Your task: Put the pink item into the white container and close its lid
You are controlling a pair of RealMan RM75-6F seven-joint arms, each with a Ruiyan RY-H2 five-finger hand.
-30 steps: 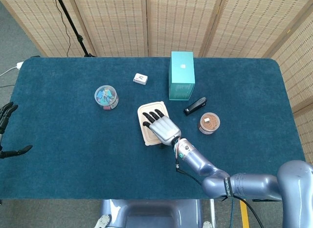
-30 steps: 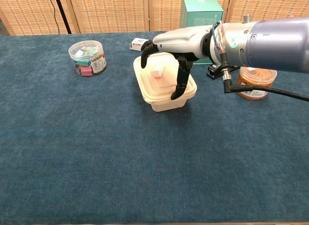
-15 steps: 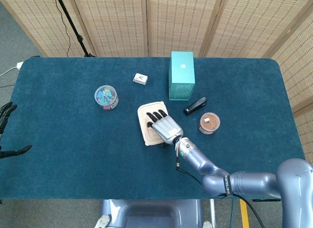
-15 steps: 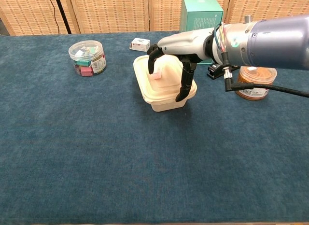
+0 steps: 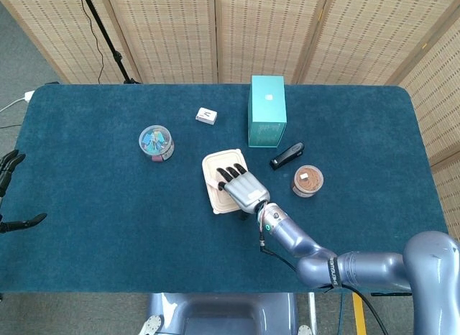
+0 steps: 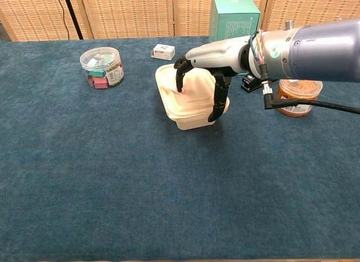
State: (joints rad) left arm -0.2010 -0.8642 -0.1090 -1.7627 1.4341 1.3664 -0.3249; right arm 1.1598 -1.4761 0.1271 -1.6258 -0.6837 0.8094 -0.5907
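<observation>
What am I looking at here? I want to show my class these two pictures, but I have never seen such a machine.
It is a two-armed robot at a table, steered by a person. One picture looks down from its head, the other forward from its chest. The right robot hand rests on the white container, fingers draped over it; a touch of pink shows on its lid. The left robot hand waits at the table's edge, holding nothing. Also on the blue table: a teal box, a clear jar, a brown tub, a stapler and a small white box.
</observation>
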